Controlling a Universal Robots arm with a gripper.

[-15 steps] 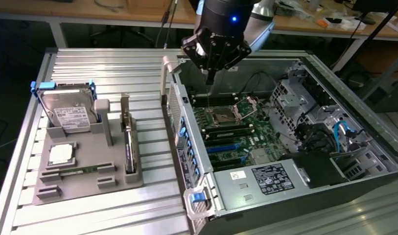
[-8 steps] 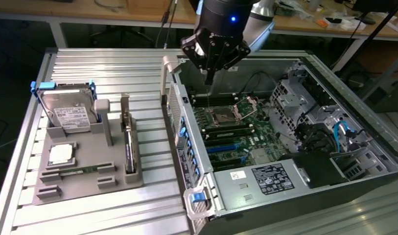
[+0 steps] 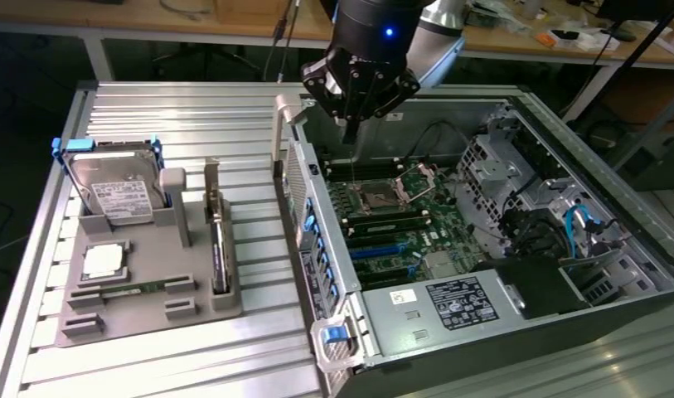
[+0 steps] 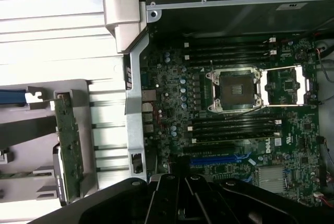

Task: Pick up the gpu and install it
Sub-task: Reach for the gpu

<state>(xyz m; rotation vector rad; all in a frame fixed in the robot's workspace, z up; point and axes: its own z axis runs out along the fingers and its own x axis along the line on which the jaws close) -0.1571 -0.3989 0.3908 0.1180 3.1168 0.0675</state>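
Observation:
The gpu (image 3: 217,249) stands on edge in a slot of the grey holder (image 3: 148,319) on the exterior view's left, its green board and silver bracket facing up. In the wrist view the gpu (image 4: 67,140) appears edge-on beside the case wall. My gripper (image 3: 351,124) hangs over the back corner of the open computer case (image 3: 602,249), well apart from the gpu, its dark fingers shut with nothing between them. The wrist view has the gripper (image 4: 180,185) above the motherboard (image 4: 172,93), close to the blue expansion slot (image 4: 219,158).
The holder also carries a silver hard drive (image 3: 121,195), a processor chip (image 3: 104,261) and a narrow memory stick (image 3: 138,288). Inside the case are the open CPU socket (image 4: 235,88), memory slots, cables (image 3: 580,224) and a silver-grey power supply (image 3: 458,303). A slatted metal table (image 3: 181,108) lies beneath.

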